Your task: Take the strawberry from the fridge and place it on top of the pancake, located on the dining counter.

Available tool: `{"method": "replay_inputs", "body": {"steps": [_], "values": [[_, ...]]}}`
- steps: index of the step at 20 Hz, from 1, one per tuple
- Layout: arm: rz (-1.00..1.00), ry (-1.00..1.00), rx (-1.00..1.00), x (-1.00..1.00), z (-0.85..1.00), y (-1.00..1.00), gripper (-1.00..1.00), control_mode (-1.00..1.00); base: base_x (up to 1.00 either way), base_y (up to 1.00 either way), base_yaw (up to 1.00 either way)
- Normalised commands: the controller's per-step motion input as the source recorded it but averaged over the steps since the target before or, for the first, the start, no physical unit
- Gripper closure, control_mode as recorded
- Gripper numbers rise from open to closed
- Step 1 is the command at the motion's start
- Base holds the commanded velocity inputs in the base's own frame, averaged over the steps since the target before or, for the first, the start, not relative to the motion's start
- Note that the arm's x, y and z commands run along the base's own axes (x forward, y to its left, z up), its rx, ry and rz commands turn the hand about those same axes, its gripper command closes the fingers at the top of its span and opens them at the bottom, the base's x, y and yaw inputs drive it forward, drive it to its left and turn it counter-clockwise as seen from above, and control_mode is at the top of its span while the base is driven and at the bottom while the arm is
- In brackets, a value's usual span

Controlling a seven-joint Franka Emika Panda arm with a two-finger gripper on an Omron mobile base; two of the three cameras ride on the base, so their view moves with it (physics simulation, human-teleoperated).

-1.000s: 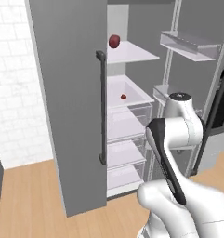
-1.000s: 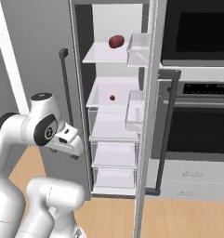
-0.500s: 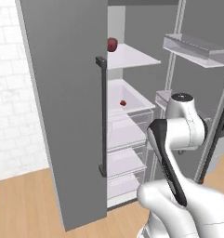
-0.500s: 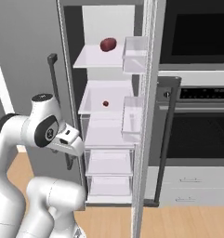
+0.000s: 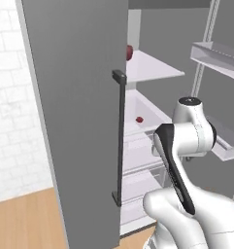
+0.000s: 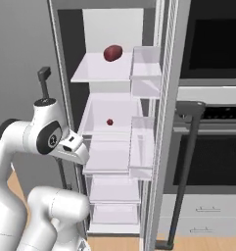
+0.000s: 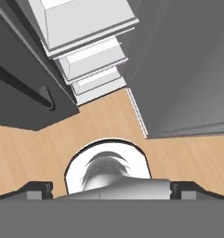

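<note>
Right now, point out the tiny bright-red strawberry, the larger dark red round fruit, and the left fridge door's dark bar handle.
tiny bright-red strawberry [image 6: 109,121], right base view, its middle.
larger dark red round fruit [image 6: 112,53], right base view, its centre.
dark bar handle [image 5: 120,141], left base view, mid-bar.

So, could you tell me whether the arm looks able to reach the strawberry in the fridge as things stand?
Probably yes. The fridge stands open, and the strawberry lies alone on a bare middle shelf with nothing in front of it. The open gripper points down at the floor, though, so the arm must first lift and turn toward the shelf.
</note>
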Motion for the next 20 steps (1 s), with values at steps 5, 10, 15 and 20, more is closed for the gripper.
{"method": "replay_inputs", "body": {"steps": [5,10,15,20], "values": [[0.00,0.00,0.00,0.00,0.00,0.00,-1.00,1.00,0.47,-0.03,0.02],[0.00,0.00,0.00,0.00,0.00,0.00,-1.00,1.00,0.22,-0.19,0.12],[0.00,0.00,0.00,0.00,0.00,0.00,-1.00,1.00,0.25,-0.34,0.20],[0.00,0.00,0.00,0.00,0.00,0.00,-1.00,1.00,0.30,-0.36,0.18]]}}
